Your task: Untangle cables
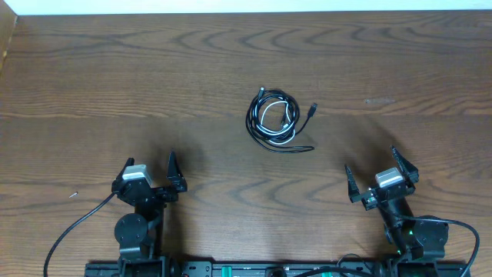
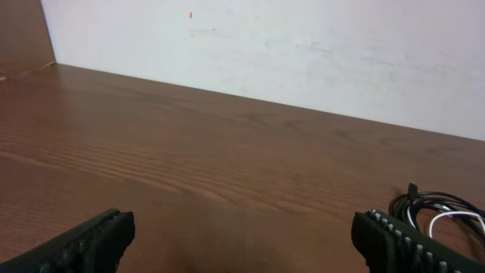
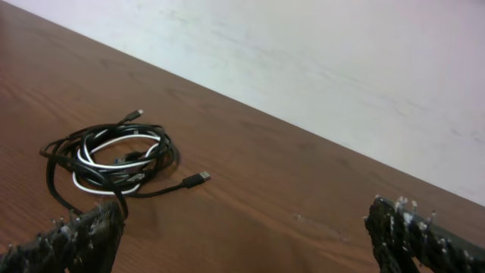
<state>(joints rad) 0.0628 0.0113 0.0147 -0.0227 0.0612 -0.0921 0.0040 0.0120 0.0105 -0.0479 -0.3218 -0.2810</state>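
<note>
Ribbed left pincer (image 1: 149, 159) splayed, right pincer (image 1: 370, 158) splayed, thin cables (image 1: 272, 121) coiled, woodgrain table (image 1: 115, 77)

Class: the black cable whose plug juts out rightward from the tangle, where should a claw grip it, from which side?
Likely just behind its plug, from above with the right claw: that end lies flat, clear of the coiled cables, on that claw's side.

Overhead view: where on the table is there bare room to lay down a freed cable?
Bare wood lies left of the cables to the table edge, and right of them. The strip between left gripper and right gripper is bare too. Crowded only at the coil.
</note>
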